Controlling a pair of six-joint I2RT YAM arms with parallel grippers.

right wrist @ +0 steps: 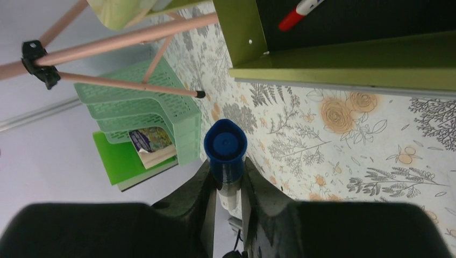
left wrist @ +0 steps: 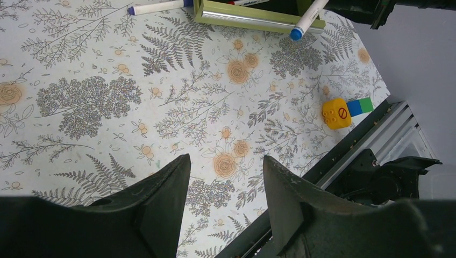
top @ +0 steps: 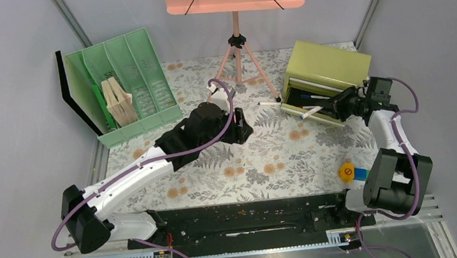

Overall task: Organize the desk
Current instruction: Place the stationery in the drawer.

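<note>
I'm watching the floral tabletop [top: 280,155] stretching beneath both arms. At its left rear corner a green file tray [top: 137,74] is standing. My left gripper [left wrist: 226,161] is hovering over the middle, jaws partly apart and holding nothing. A loose marker [top: 269,103] is lying just beside the olive drawer box [top: 328,64]. At the box's open front my right gripper [right wrist: 227,180] is pinching a blue-capped marker [right wrist: 225,144].
</note>
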